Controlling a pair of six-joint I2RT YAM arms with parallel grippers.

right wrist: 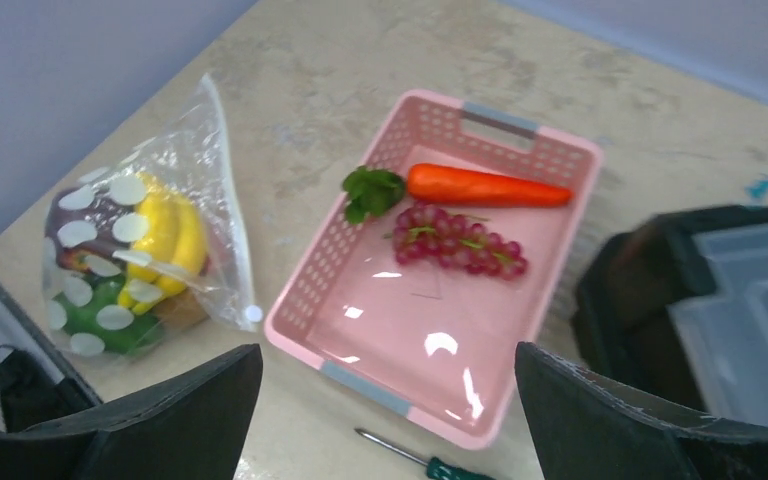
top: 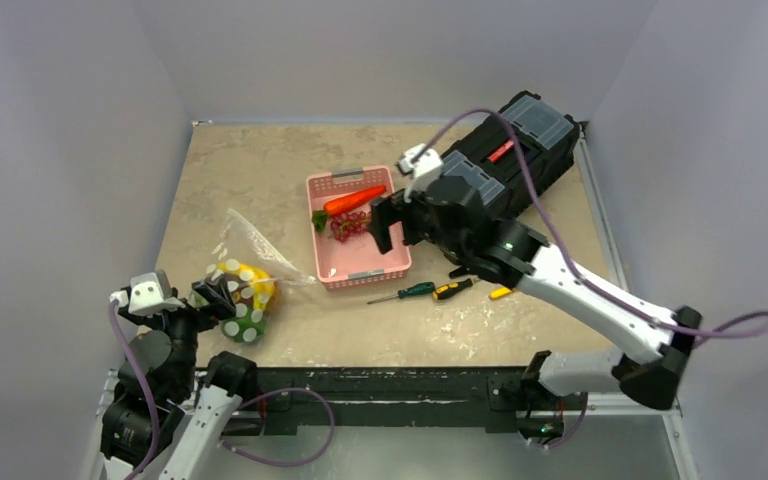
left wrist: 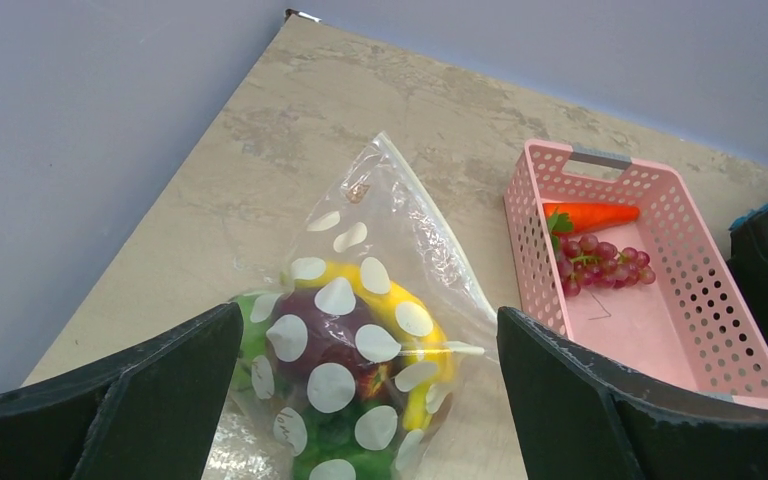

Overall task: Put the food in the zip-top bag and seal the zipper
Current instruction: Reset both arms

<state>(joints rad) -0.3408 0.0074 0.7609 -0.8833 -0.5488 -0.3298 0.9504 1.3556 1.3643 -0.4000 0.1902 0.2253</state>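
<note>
Well, faint unreadable mark [right wrist: 426, 291] on basket [right wrist: 328, 252] floor nr grapes [right wrist: 455, 240].

Clear crinkly plastic zip-top bag [left wrist: 410, 230], white spots, green bottom; yellow toy banana bunch [right wrist: 170, 235] inside. Pink perforated plastic basket [right wrist: 325, 260]; orange toy carrot [right wrist: 485, 185], green leaves; dark-red toy grape cluster [right wrist: 455, 240]. Beige mottled tabletop [top: 260, 170].

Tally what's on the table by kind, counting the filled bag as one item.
Screwdrivers (green-handled, orange-handled, yellow-handled): 3
Food in the basket (carrot, grapes): 2
Pink basket: 1
Zip-top bag: 1
Black toolbox: 1
Black-handled tool: 1
Total: 9
</note>
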